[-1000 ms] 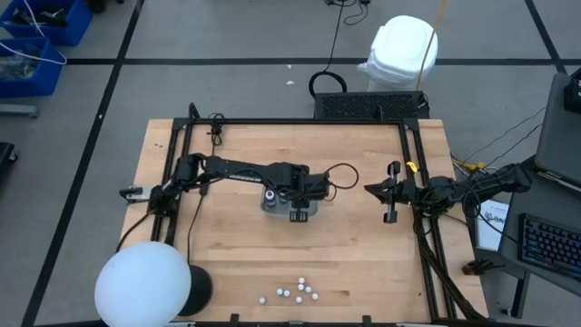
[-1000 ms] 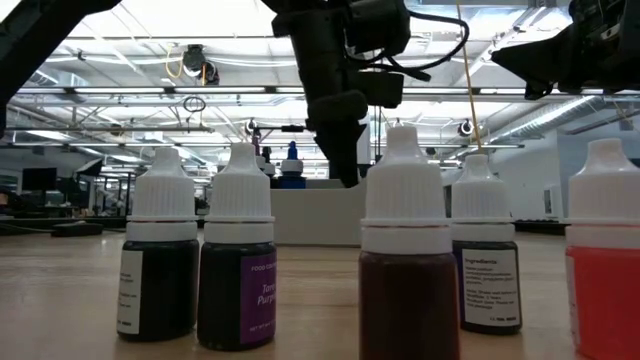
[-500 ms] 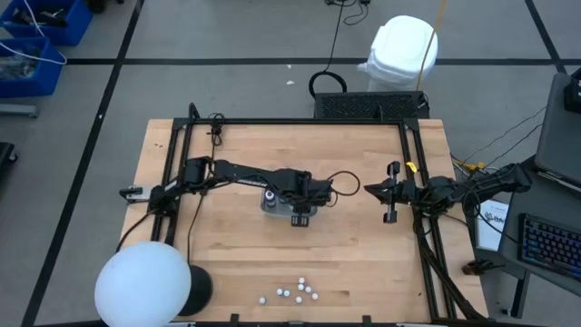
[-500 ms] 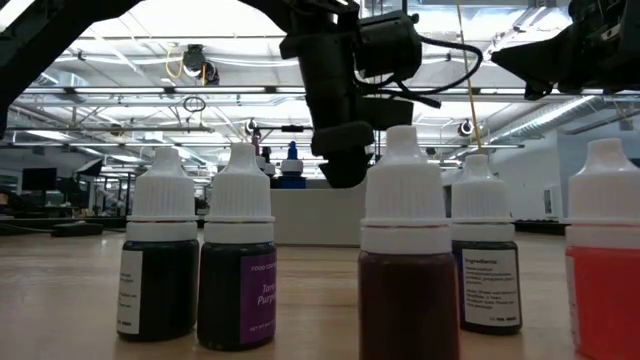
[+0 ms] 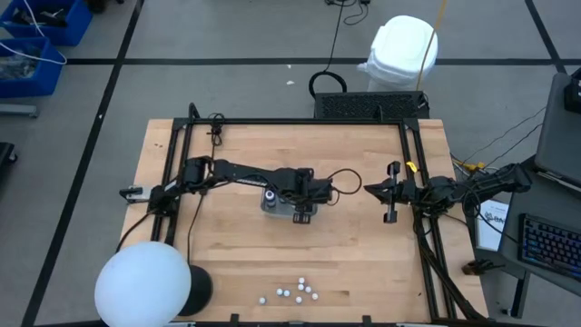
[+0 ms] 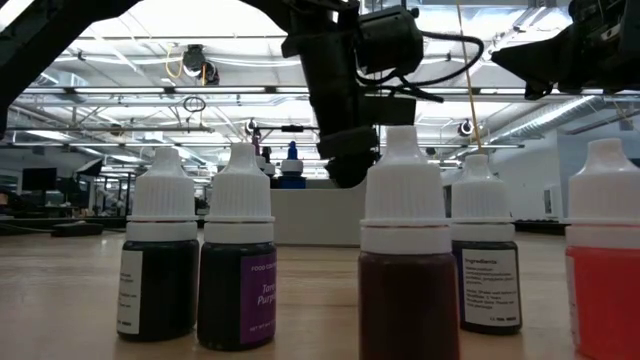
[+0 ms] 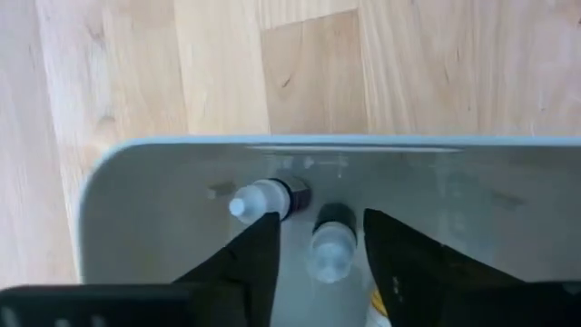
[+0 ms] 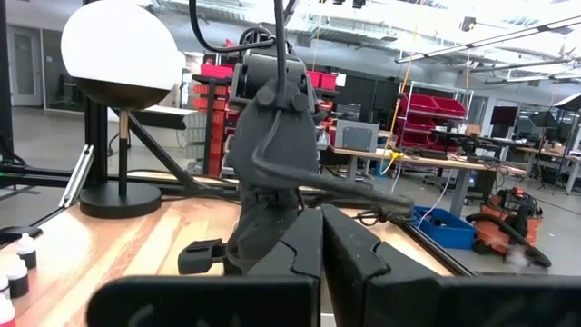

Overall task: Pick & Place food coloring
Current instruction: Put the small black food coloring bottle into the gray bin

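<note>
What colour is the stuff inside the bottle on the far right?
Orange-red, under a white cap. The bottle at the right edge shows best in the low view.

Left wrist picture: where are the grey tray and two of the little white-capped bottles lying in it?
Grey tray [image 7: 154, 218], left wrist view, bare floor.
Dark-collared bottle [image 7: 263, 198], left wrist view, its neck.
Bottle between the fingers [image 7: 331, 247], left wrist view, its cap.

8 food coloring bottles [image 6: 410, 260] with white dropper caps stand upright in a loose cluster near the table's front edge, among them 1 near-black, 1 purple-labelled, 1 dark red-brown, 1 dark with a white label, 1 orange-red. 3 more bottles [image 7: 272, 197] lie inside a grey tray [image 7: 136, 227] at the table's middle, close together
</note>
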Action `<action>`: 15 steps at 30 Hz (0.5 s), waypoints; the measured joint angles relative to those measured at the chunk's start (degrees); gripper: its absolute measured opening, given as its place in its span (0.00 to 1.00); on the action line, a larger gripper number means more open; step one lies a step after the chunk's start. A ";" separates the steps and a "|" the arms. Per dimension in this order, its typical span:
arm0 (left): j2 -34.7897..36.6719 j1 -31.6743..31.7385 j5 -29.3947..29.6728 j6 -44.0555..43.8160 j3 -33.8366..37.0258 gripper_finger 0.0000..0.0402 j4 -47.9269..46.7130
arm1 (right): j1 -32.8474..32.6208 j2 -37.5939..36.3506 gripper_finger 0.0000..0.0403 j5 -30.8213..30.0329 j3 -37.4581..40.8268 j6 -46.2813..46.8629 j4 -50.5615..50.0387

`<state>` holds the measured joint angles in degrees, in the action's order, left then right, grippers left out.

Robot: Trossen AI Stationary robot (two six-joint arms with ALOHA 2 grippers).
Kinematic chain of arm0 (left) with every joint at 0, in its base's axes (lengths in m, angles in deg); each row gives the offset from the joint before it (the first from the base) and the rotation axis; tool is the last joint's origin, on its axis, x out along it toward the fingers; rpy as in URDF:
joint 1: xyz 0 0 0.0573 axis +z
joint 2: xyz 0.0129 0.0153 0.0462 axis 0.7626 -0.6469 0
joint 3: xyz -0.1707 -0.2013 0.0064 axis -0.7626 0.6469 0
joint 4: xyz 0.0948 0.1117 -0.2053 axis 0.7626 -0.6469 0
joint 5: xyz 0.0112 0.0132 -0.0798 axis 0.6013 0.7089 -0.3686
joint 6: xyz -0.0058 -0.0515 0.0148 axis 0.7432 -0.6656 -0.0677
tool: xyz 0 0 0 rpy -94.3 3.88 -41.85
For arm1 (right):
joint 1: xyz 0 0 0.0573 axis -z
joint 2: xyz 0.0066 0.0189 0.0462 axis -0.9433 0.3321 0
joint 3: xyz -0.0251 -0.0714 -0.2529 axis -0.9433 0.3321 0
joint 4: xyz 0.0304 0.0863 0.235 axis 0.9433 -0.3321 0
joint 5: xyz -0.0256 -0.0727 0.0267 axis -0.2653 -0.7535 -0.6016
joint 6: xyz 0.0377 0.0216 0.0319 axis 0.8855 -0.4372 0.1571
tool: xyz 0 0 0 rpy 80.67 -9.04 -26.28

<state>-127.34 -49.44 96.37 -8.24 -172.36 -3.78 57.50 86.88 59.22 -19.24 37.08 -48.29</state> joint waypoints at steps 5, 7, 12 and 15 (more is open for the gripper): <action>1.55 -0.46 0.42 1.42 0.00 0.50 0.12 | 0.00 0.00 0.00 0.02 0.02 -0.07 -0.23; 3.46 -1.05 1.15 1.12 0.00 0.52 -0.83 | 0.00 0.02 0.00 0.02 0.01 -0.12 -0.43; 11.10 -4.11 2.04 -2.90 0.00 0.51 -4.84 | 0.00 0.02 0.00 0.04 0.01 -0.11 -0.64; 15.82 -6.28 2.60 -8.58 -0.09 0.49 -9.15 | 0.00 0.04 0.00 0.04 0.00 -0.11 -0.84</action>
<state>-111.53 -55.72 98.97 -16.81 -172.45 -12.93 57.50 86.92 59.26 -19.24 36.97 -49.13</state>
